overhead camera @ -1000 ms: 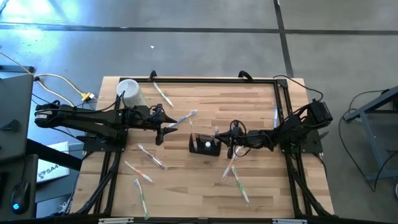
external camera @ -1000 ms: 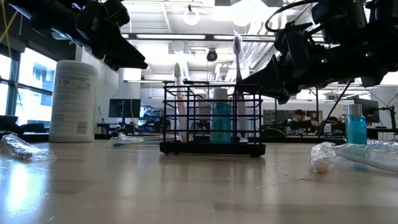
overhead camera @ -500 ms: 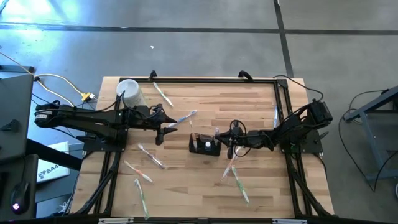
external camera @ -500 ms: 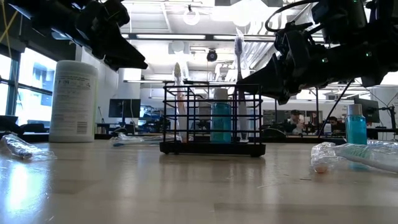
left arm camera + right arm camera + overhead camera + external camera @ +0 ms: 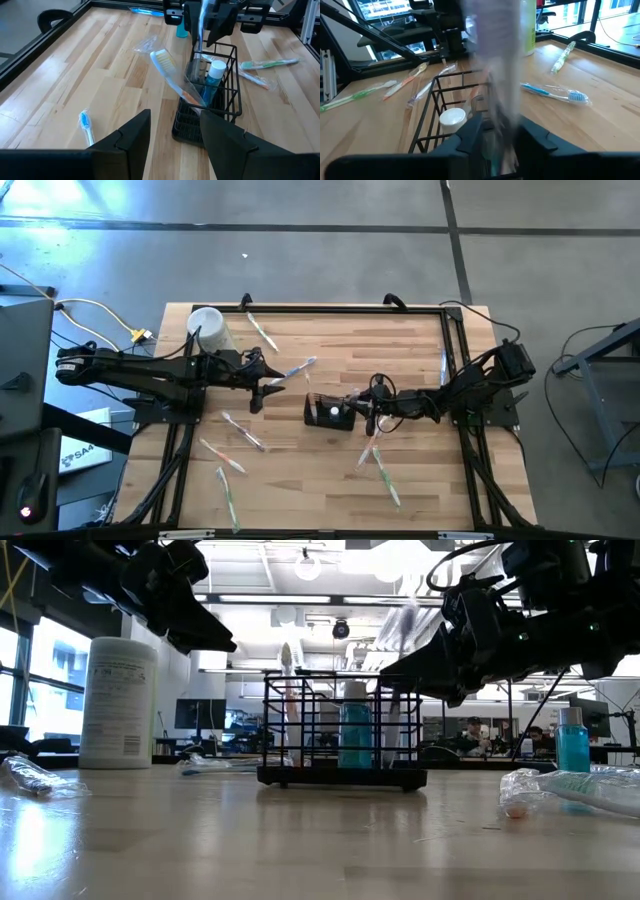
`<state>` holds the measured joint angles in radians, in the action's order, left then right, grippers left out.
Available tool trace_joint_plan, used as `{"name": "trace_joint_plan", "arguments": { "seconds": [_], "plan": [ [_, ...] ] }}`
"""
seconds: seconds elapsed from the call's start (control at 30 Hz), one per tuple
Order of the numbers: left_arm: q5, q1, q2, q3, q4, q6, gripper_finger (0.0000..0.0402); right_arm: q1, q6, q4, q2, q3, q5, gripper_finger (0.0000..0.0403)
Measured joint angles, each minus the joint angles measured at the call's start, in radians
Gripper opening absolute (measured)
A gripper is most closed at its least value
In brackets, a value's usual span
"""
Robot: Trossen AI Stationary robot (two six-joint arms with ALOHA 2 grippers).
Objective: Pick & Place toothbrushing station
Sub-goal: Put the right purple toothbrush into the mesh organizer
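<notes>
While hovering at the black wire toothbrushing station (image 5: 329, 413) (mid-table), right gripper (image 5: 366, 416): fingers parted around a blurred wrapped toothbrush (image 5: 492, 75). Left gripper (image 5: 262, 385): parted, empty, well apart.

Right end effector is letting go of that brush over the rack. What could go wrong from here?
1. The wrapped toothbrush shows blurred between the right end effector fingers, so it may tip against the black wire rack rather than seat upright.
2. Pulling back could snag the rack's rim.
3. The left end effector hovers nearby, so crowding is possible.
</notes>
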<state>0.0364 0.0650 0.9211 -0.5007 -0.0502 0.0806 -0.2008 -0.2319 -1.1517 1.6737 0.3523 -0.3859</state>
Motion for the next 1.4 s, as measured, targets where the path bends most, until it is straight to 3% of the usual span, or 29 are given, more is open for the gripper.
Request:
{"name": "trace_joint_plan", "arguments": {
  "seconds": [0.2, 0.4, 0.7, 0.93, 1.4],
  "plan": [
    [0.0, 0.0, 0.0, 0.0, 0.0, 0.0, 0.0171, 0.0, 0.0, 0.002, -0.007, -0.001, 0.0, 0.0146],
    [0.0, 0.0, 0.0, 0.0, 0.0, 0.0, 0.0171, -0.002, 0.0, 0.002, -0.007, -0.002, 0.012, 0.017],
    [0.0, 0.0, 0.0, 0.0, 0.0, 0.003, 0.0171, -0.002, 0.037, -0.032, -0.007, -0.002, 0.015, 0.0175],
    [-0.004, 0.0, 0.0, 0.025, -0.011, 0.003, 0.0171, -0.032, 0.116, -0.041, -0.014, -0.002, -0.118, 0.0175],
    [-0.006, 0.0, 0.0, 0.043, -0.072, 0.006, 0.0171, -0.05, 0.203, -0.045, -0.109, -0.002, -0.114, 0.0175]
  ]
}}
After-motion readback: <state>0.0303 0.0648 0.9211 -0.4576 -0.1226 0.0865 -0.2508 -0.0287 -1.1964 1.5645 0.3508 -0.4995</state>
